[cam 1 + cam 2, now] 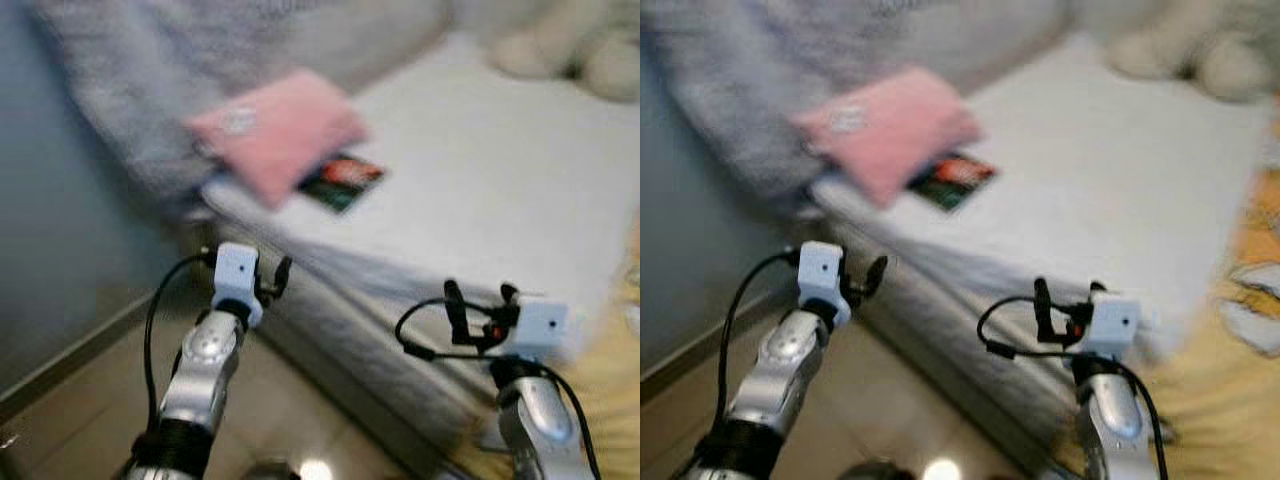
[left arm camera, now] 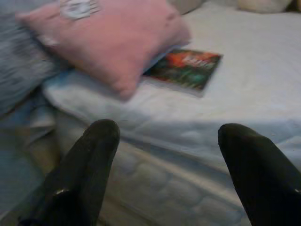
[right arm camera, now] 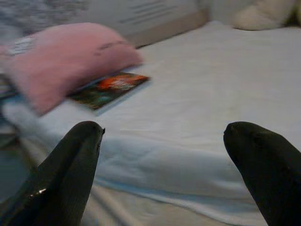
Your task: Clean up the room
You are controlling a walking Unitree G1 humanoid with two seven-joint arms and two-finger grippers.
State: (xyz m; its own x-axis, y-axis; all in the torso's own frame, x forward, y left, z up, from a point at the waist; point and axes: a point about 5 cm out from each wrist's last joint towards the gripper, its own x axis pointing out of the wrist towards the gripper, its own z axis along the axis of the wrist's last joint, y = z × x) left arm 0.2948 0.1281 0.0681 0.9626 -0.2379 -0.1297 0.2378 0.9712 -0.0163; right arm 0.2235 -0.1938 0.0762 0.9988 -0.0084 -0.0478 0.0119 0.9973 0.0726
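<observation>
Overall, the head views are soft with blur. At far left stands a pale blue-grey wall (image 1: 60,200) with a skirting strip along a glossy tan floor (image 1: 90,420). A fuzzy grey blanket (image 1: 130,90) hangs at the bed's left end. The left gripper (image 1: 270,280) is raised before the bed's near corner; its wrist view shows two rounded black fingers (image 2: 84,165) spread wide, nothing between them. A plump, soft pink pillow (image 1: 280,130) with a small pale patch lies at the left corner of the bed (image 1: 480,180), its edge overlapping a thin, flat, rectangular book (image 1: 342,181) with a glossy cover in dark green and orange-red. The bed wears a smooth white sheet; its side shows a quilted, ribbed mattress edge (image 1: 350,330). The right gripper (image 1: 480,310) hangs before the mattress side, well apart from the book, fingers (image 3: 66,174) likewise spread and empty. A cream plush toy (image 1: 570,45) sits at the far right of the bed. Yellow patterned fabric (image 1: 610,400) lies at the right margin.
</observation>
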